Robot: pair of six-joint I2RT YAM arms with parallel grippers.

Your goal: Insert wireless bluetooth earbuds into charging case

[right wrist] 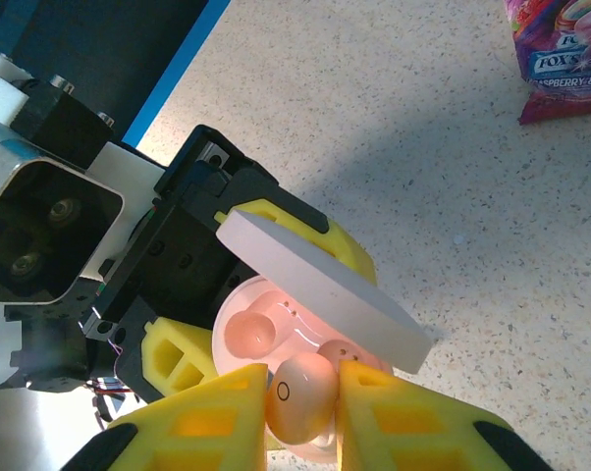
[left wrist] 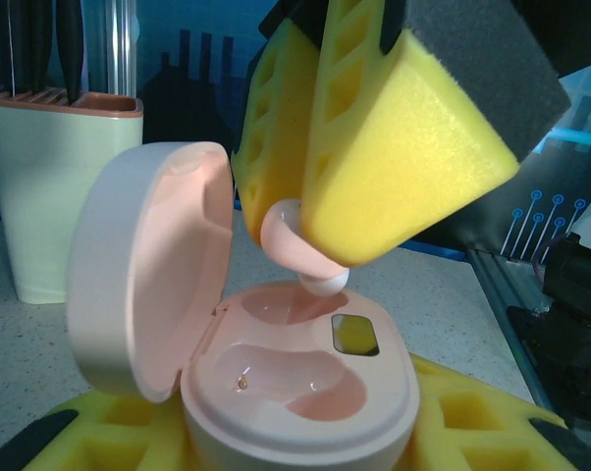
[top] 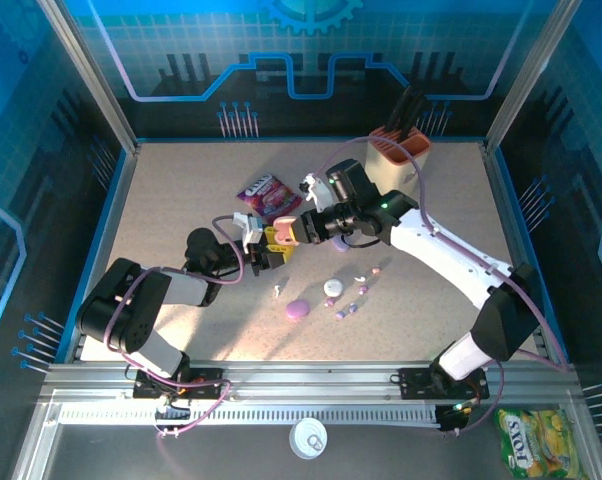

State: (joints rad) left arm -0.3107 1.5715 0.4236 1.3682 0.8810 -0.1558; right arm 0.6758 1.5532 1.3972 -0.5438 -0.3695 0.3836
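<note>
Pinching a pink earbud [right wrist: 297, 392] between its yellow foam pads, the right gripper [top: 284, 234] is closed tight on it and hangs just above the pink charging case [left wrist: 305, 392] — the bud's tip points down at the far socket, touching or nearly so; I can't tell which. The left gripper [top: 267, 256] clamps that case from both sides, jaws partly closed around its base, lid [left wrist: 143, 265] standing open. Loose earbuds [top: 362, 291] lie on the table [top: 181, 200] — nearer the arm bases than either gripper.

pink sweet packet [right wrist: 563, 54]: "FOX", "SPBERRY &" | green bag [top: 534, 440]: "FOX'S"
</note>
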